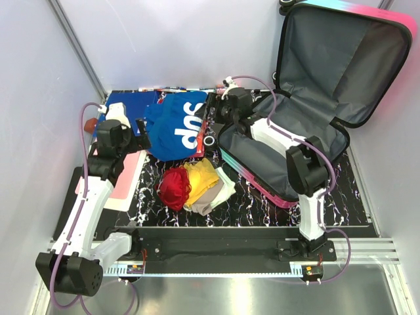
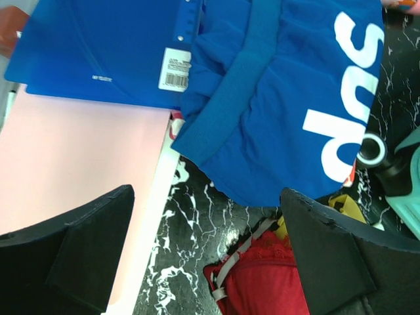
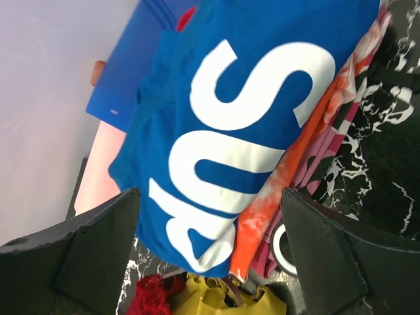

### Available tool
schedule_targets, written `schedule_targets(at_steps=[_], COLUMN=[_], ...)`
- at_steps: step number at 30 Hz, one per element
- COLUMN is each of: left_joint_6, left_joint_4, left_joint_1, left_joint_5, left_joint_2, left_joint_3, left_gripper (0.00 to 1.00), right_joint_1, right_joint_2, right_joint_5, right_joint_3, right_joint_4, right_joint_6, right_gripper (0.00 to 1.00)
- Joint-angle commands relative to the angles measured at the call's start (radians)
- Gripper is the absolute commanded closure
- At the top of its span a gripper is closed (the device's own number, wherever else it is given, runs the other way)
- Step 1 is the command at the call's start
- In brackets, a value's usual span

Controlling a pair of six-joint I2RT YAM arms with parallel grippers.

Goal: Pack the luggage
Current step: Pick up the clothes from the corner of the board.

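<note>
The luggage (image 1: 289,154) lies open at the right, grey lining up, its lid (image 1: 335,59) leaning on the back wall; nothing shows inside the base. A blue sweater (image 1: 176,126) with white letters lies left of it over orange and pink cloth (image 3: 315,151). My right gripper (image 1: 215,111) hangs open over the sweater's (image 3: 230,118) right edge, nothing between its fingers. My left gripper (image 1: 143,134) stands open at the sweater's (image 2: 275,98) left edge. Red (image 1: 174,187), yellow (image 1: 201,173) and beige (image 1: 213,195) garments lie piled in front.
A blue folder (image 1: 125,108) lies at the back left, with a pink sheet (image 1: 121,174) in front of it. A white tape roll (image 1: 209,140) sits between the sweater and the luggage's teal rim (image 2: 407,170). White walls close in on three sides.
</note>
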Motion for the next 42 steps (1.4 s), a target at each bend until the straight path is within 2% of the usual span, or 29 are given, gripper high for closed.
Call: schedule_targets(at_steps=[1, 11, 17, 26, 30, 42], left_joint_6=[-0.006, -0.016, -0.008, -0.003, -0.002, -0.005], left_joint_4=[0.043, 0.043, 0.043, 0.042, 0.038, 0.038], left_joint_1=[0.003, 0.003, 0.003, 0.003, 0.003, 0.003], left_joint_5=[0.048, 0.090, 0.072, 0.074, 0.063, 0.071], left_joint_2=[-0.005, -0.008, -0.017, -0.010, -0.008, -0.005], left_joint_3=[-0.003, -0.002, -0.006, -0.006, -0.005, -0.006], left_gripper=[0.01, 0.01, 0.01, 0.01, 0.01, 0.01], right_joint_1=[0.021, 0.052, 0.069, 0.070, 0.069, 0.070], right_joint_2=[0.056, 0.179, 0.185, 0.251, 0.262, 0.228], right_joint_5=[-0.004, 0.135, 0.241, 0.234, 0.232, 0.218], right_joint_3=[0.106, 0.185, 0.182, 0.244, 0.256, 0.242], right_joint_4=[0.002, -0.050, -0.100, -0.100, -0.101, -0.090], right_joint_6=[0.056, 0.106, 0.125, 0.143, 0.152, 0.142], right_gripper=[0.06, 0.05, 0.05, 0.07, 0.11, 0.19])
